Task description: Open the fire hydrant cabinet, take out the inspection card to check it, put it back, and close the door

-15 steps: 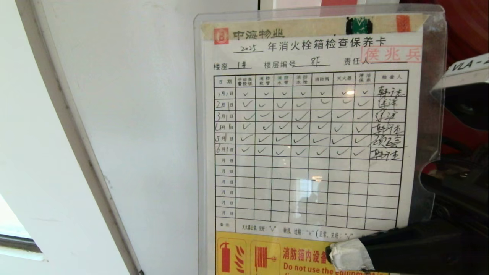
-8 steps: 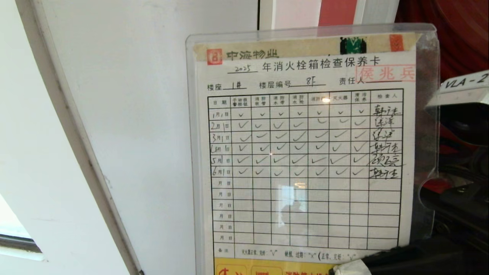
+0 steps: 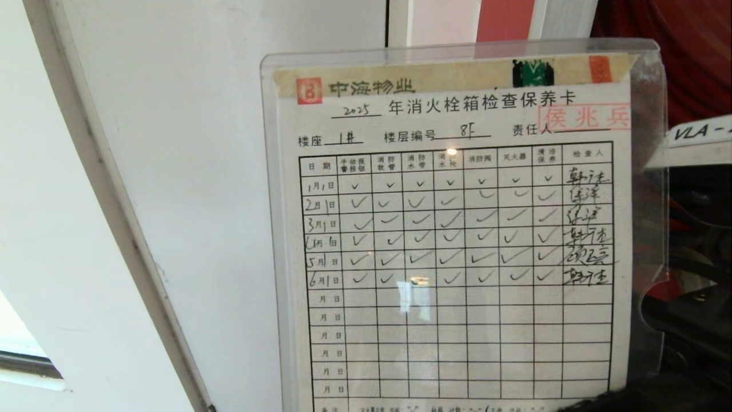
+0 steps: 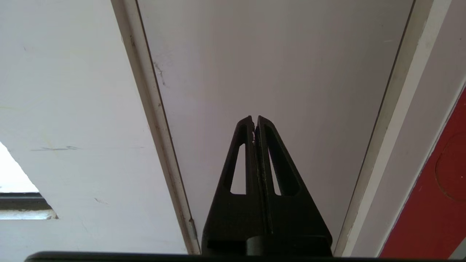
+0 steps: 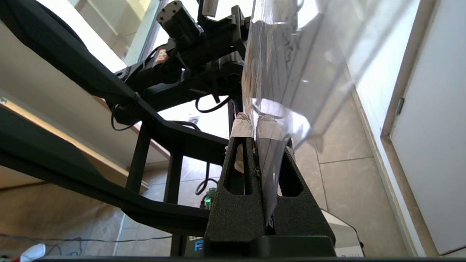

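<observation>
The inspection card, a white sheet with a black grid of ticks in a clear sleeve, stands upright close before the head camera and fills most of its view. My right gripper is shut on the sleeve's lower edge, which is pinched between its taped fingertips; in the head view only a dark sliver of it shows under the card. Behind the card's upper right corner, dark red shows from the fire hydrant cabinet. The door is in view. My left gripper is shut and empty, pointing at a white panel.
A plain white door panel with a grey frame edge stands to the left of the card. My right arm's black links and a white label crowd the right side. Below are the robot's black frame and tiled floor.
In the head view the card has slid downward and a little left. Its yellow bottom band and the taped fingertip have dropped out of the picture. The left arm has stayed still.
</observation>
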`<state>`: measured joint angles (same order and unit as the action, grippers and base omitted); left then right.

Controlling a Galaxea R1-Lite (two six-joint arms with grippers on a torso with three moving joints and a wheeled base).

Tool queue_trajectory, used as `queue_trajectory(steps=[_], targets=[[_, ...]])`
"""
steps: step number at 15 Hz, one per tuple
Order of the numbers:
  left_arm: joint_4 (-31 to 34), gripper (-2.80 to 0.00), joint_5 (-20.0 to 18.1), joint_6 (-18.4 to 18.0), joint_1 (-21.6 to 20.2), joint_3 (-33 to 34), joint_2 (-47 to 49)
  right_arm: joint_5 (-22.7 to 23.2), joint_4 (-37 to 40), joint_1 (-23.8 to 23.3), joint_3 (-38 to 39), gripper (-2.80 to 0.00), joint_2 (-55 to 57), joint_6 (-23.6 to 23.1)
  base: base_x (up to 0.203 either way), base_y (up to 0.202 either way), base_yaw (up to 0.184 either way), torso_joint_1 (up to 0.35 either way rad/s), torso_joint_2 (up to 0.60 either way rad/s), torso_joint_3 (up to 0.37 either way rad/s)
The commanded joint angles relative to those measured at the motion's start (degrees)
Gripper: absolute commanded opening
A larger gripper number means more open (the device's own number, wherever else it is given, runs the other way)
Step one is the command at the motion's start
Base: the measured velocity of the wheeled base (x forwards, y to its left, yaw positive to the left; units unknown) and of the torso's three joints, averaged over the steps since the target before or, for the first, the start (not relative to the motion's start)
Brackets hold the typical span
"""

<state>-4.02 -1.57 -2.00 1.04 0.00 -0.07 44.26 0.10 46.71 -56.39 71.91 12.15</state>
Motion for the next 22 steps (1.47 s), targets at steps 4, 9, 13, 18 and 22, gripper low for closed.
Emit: queue_trajectory(steps=[4, 9, 13, 18, 22], targets=[[-0.1, -2.80, 0.0, 0.0, 0.0, 1.6, 0.1, 1.0, 0.0, 0.0, 0.8, -2.80, -0.3, -0.8, 0.000, 0.000, 0.000, 0.000, 0.00, 0.000], [-0.1, -2.80, 0.0, 0.0, 0.0, 1.6, 0.0, 1.5, 0.2, 0.1, 1.5, -2.80, -0.3, -2.4, 0.000, 0.000, 0.000, 0.000, 0.00, 0.000], [0.0, -2.80, 0.0, 0.0, 0.0, 1.6, 0.1, 1.4, 0.2, 0.1, 1.7, -2.80, -0.7, -2.5, 0.000, 0.000, 0.000, 0.000, 0.00, 0.000], [0.0, -2.80, 0.0, 0.0, 0.0, 1.6, 0.1, 1.2, 0.3, 0.0, 2.3, -2.80, -2.8, -2.4, 0.000, 0.000, 0.000, 0.000, 0.00, 0.000], [0.0, -2.80, 0.0, 0.0, 0.0, 1.6, 0.0, 0.8, 0.8, -3.9, 4.3, -2.80, -11.9, 0.9, 0.000, 0.000, 0.000, 0.000, 0.00, 0.000]])
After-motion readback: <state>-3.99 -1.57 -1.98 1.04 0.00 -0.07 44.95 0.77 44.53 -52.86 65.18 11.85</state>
